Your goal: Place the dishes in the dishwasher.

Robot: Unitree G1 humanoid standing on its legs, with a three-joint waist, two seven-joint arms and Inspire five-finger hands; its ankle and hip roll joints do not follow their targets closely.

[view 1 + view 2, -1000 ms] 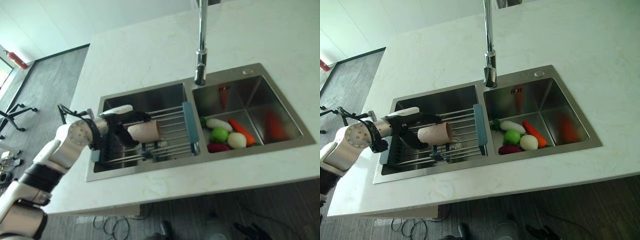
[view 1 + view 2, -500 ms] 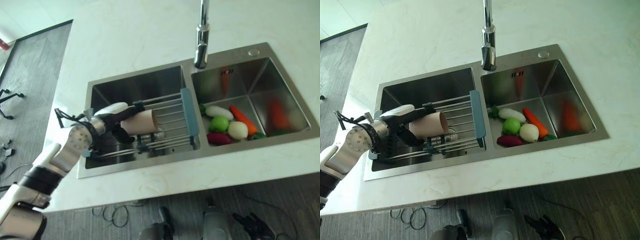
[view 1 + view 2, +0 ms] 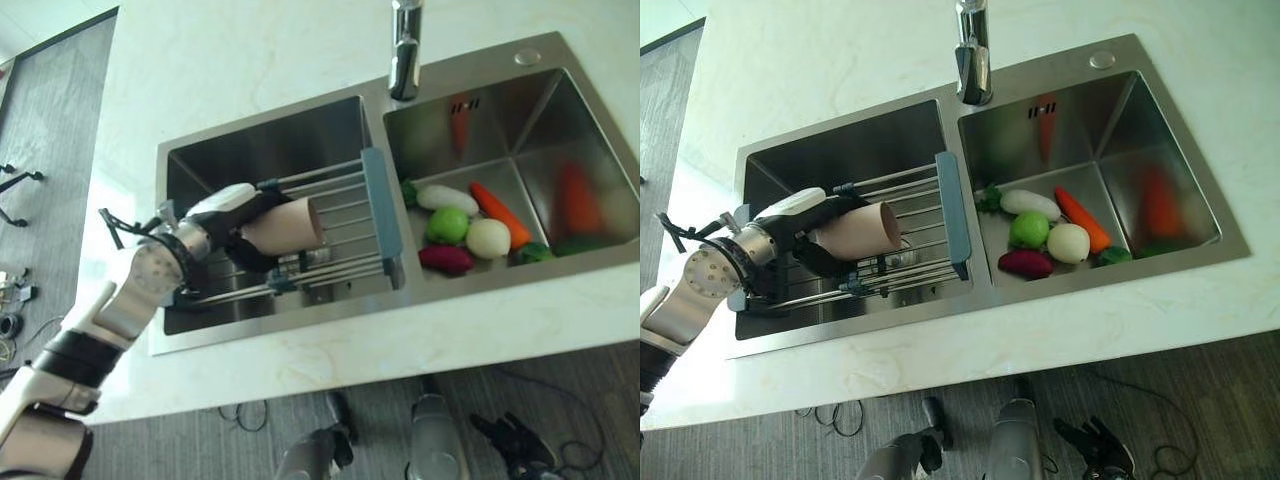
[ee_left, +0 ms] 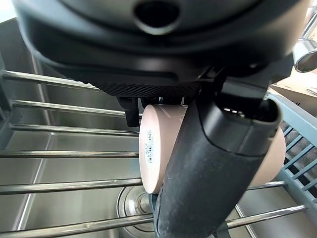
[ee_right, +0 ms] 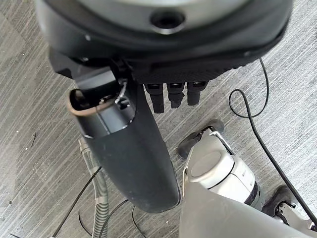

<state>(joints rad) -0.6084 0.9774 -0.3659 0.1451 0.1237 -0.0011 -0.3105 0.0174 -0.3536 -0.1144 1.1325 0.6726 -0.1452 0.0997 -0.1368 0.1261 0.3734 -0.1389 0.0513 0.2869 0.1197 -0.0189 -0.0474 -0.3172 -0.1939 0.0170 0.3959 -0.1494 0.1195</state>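
The cup (image 3: 285,225) lies on its side over the rack (image 3: 345,235) in the left sink basin (image 3: 840,165), and our left hand is open round its middle, about to close. It looks light, stiff and smooth, likely breakable, so we will grip the wall firmly. Our right hand (image 5: 171,96) hangs over the floor, fingers relaxed. Further right lie vegetables (image 3: 1050,235); beyond stands the tap (image 3: 975,60).
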